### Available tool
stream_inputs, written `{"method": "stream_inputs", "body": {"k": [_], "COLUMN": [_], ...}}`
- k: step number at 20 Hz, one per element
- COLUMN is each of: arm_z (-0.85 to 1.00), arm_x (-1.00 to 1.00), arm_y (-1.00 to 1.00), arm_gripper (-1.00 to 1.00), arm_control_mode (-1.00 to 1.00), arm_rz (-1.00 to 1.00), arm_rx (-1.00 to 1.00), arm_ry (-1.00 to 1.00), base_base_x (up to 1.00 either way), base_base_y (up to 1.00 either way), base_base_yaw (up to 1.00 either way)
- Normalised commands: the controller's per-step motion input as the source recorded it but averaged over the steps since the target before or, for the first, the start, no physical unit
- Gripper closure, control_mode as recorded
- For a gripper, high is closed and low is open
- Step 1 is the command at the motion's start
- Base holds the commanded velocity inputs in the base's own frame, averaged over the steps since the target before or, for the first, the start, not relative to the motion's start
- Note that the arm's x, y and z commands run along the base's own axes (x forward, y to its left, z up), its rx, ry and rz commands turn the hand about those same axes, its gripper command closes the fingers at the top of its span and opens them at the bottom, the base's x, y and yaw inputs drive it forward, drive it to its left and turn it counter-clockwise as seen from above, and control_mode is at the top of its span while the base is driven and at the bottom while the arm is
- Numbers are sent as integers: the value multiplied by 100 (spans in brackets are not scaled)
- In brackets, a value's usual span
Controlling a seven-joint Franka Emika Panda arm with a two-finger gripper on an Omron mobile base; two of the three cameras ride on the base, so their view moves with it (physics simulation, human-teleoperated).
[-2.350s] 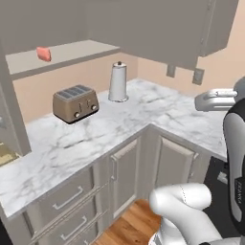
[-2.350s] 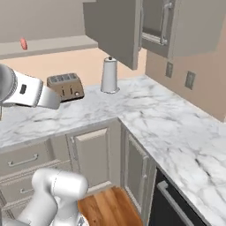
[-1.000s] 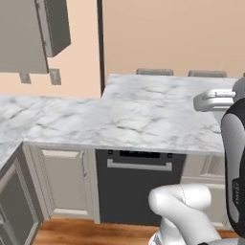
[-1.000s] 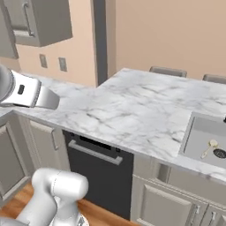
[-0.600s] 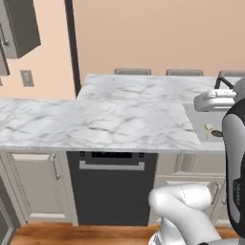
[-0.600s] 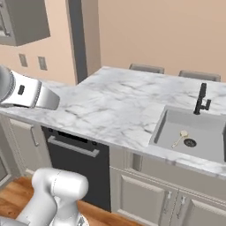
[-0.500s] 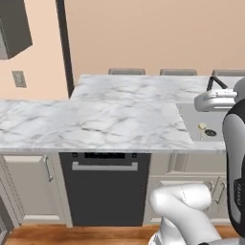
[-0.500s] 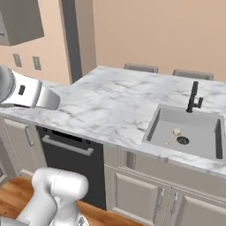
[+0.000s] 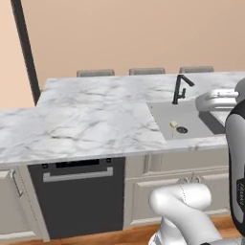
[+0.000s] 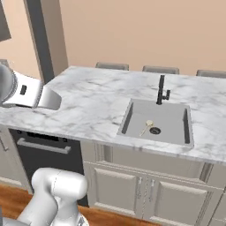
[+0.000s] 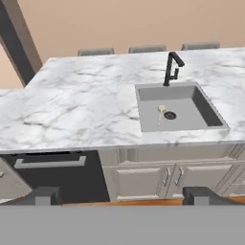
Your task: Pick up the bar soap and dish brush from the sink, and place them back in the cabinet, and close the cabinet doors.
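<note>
Dish brush is the only task item I can make out: cream head beside the drain, thin handle running toward the sink's front wall. Gripper is spread wide and empty, well short of the sink, looking across the counter front at it. Outward from the sink: black faucet on the back rim, marble counter alongside, dark dishwasher under the counter. Bar soap: can't spot it in the basin. Step looks like approach, nothing picked yet. Next: get the hand over the basin, drop onto the brush handle. Versus a second ago, the base has swung round; the sink now sits right of centre in the right base view.
</note>
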Motion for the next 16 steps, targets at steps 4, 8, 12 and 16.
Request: {"method": "stream_inputs", "body": {"k": [4, 8, 12, 16], "arm_z": [0, 0, 0, 0], "arm_x": [0, 0, 0, 0], "arm_y": [0, 0, 0, 0], "arm_gripper": [-100, -100, -100, -100], "arm_control_mode": [100, 100, 100, 100], "arm_rz": [0, 0, 0, 0], "arm_rx": [0, 0, 0, 0], "arm_ry": [0, 0, 0, 0], "base_base_x": [26, 29, 30, 32], "base_base_y": [-35, -50, -52, -49], "base_base_yaw": [-30, -13, 0, 0]}}
